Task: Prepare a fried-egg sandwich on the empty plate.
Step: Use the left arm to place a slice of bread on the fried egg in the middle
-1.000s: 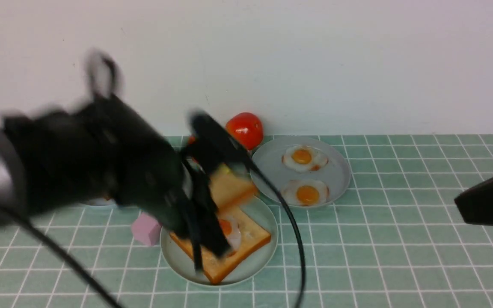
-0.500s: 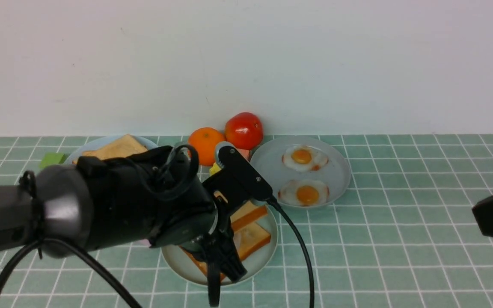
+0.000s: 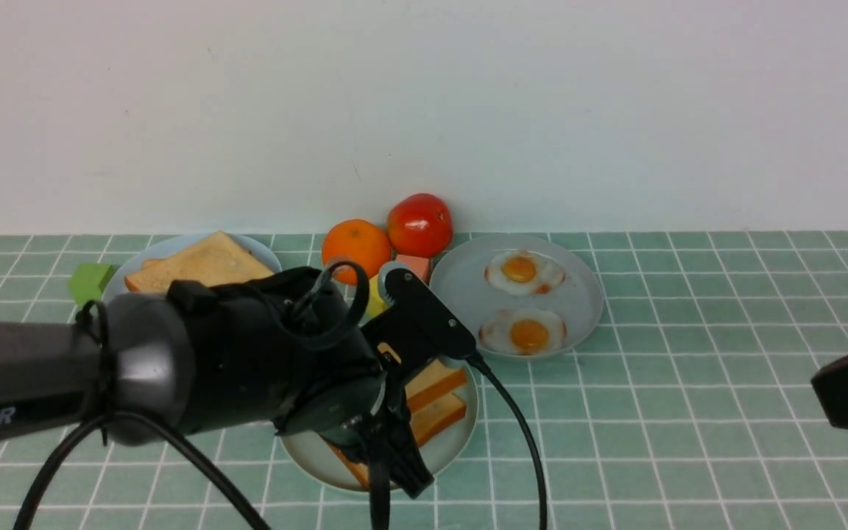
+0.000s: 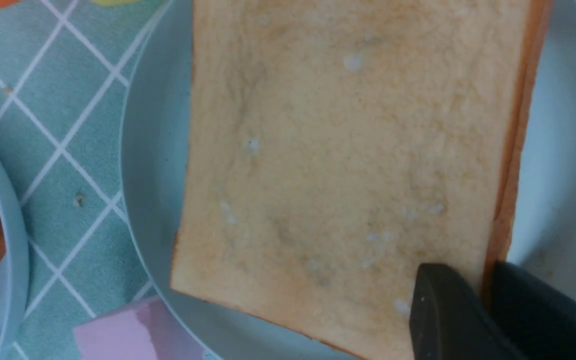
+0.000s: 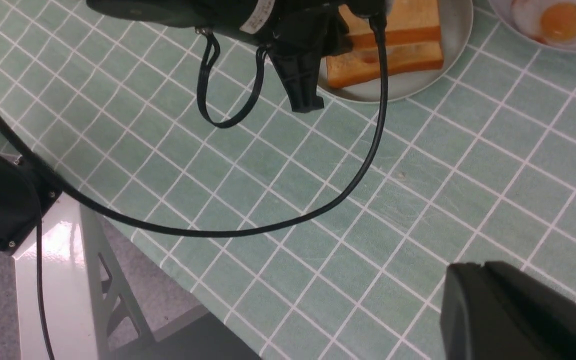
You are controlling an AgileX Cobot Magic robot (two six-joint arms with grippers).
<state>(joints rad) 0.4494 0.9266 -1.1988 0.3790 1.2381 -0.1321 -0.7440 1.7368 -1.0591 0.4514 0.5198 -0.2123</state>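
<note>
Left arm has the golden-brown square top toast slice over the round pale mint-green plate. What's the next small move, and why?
Probably open the left gripper. It pinches one edge of the top toast slice, which already lies over the lower toast slice on the mint-green plate, so release seems due.

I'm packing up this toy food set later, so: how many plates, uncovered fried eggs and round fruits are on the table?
Plates: 3
Uncovered fried eggs: 2
Round fruits: 2
Total: 7
</note>
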